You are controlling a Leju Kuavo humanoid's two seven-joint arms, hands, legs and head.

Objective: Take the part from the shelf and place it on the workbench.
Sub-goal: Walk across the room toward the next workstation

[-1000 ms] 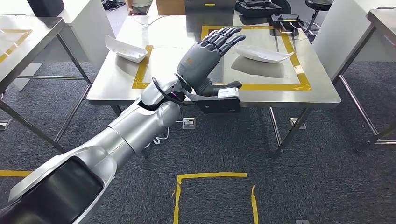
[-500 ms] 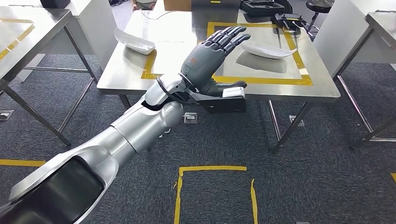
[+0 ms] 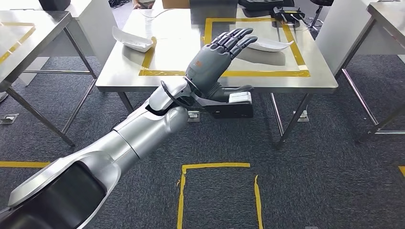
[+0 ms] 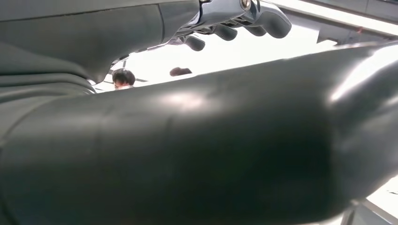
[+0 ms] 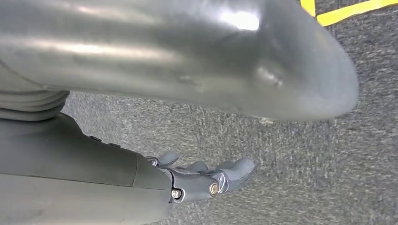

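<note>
The left hand was raised over the near edge of the workbench, its fingers stretched out and apart, grasping nothing. Just beyond the fingertips, inside the yellow tape frame, lay a white part; another white part lay near the table's left edge. The right wrist view showed the right hand hanging above the grey carpet, fingers loose and holding nothing. The left wrist view showed dark fingertips against bright light.
</note>
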